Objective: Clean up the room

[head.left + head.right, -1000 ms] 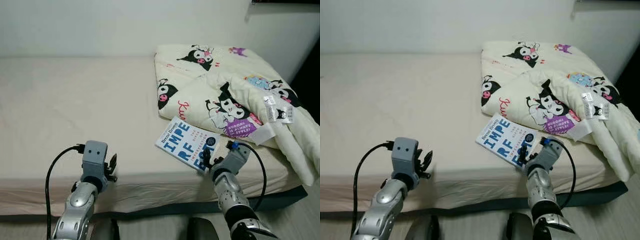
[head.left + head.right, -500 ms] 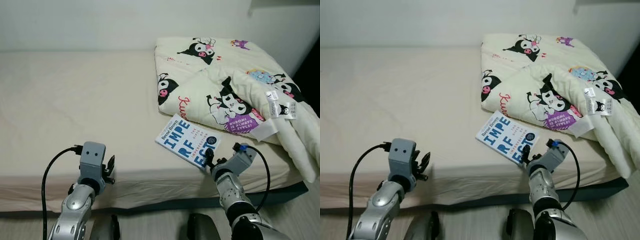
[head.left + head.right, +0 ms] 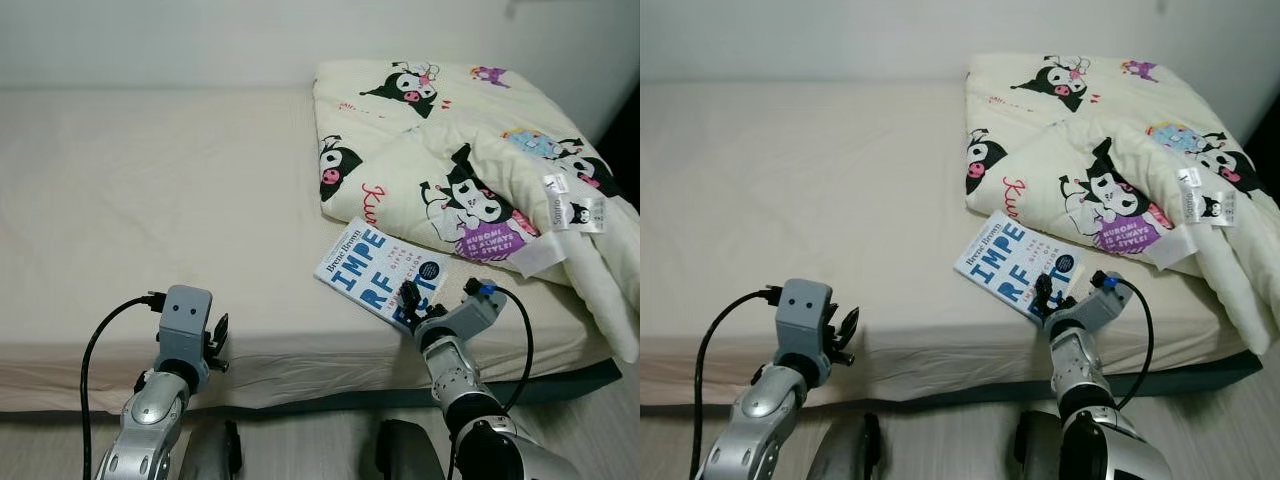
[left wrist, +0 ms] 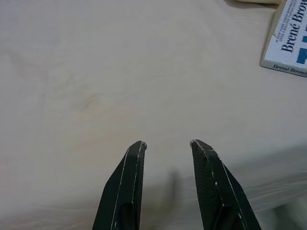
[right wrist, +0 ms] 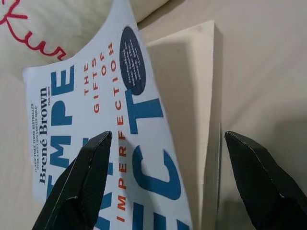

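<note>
Your bed carries a folded blanket, cut off at the frame's right edge, with the book just below it near the front edge. Your right pincer straddles the book's lifted cover, fingers apart. Your left pincer hovers apart over bare sheet.

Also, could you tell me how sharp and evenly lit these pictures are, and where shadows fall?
Head views: soft, even light, sharp, no glare; the book title is readable. Right wrist view: the book cover is crisp, while the near fingers are dark and slightly soft; shade lies under the lifted cover. Left wrist view: the left gripper casts a faint shadow on the pale bed.
</note>
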{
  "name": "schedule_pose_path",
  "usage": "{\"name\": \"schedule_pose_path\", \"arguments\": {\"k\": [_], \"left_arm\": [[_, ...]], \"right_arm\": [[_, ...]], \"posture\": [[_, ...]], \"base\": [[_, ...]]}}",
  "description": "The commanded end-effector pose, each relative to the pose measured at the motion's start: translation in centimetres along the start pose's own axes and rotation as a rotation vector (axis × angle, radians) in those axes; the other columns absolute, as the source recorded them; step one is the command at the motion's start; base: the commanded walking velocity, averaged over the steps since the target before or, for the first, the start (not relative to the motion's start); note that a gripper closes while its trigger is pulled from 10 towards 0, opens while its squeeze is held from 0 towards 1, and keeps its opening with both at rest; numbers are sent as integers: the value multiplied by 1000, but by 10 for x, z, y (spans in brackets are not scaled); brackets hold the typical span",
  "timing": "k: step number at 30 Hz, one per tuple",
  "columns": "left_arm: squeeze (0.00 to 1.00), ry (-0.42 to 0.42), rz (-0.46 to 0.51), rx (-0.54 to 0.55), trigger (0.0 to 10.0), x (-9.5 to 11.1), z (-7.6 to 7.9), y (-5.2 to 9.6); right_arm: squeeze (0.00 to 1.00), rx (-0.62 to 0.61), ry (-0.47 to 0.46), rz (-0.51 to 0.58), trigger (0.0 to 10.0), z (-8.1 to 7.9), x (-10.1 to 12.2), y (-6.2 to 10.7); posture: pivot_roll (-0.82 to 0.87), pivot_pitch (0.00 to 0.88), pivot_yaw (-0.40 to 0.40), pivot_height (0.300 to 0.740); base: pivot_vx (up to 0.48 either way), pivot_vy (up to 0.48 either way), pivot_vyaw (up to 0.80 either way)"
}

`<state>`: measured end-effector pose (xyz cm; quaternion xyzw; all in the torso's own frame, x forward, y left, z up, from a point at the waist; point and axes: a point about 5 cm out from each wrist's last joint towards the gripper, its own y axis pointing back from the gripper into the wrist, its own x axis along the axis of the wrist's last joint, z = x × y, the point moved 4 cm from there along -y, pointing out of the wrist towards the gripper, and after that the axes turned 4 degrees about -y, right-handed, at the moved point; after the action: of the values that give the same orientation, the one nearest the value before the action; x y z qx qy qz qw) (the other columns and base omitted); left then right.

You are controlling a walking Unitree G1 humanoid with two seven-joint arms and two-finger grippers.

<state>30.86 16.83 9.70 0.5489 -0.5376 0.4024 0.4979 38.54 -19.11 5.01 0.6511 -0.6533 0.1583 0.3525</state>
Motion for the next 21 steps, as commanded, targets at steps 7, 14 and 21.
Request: {"name": "schedule_pose_path", "arguments": {"k": [7,14,21], "left_arm": [[0,-29,-29,-6,10000,-6,1,6],[0,-17,-26,2,10000,-4,7,8],[0,-9,-22,27,10000,-2,7,9]], "right_arm": [[0,-18,-39,-106,10000,3,-28,5],[0,-29,-275,-127,10000,7,-42,10],[0,5,-459,-92,10000,5,-37,9]], "posture": [[189,214,-39,562],[190,211,-45,562],[205,219,-47,562]], "base": [[0,0,0],[0,0,0],[0,0,0]]}}
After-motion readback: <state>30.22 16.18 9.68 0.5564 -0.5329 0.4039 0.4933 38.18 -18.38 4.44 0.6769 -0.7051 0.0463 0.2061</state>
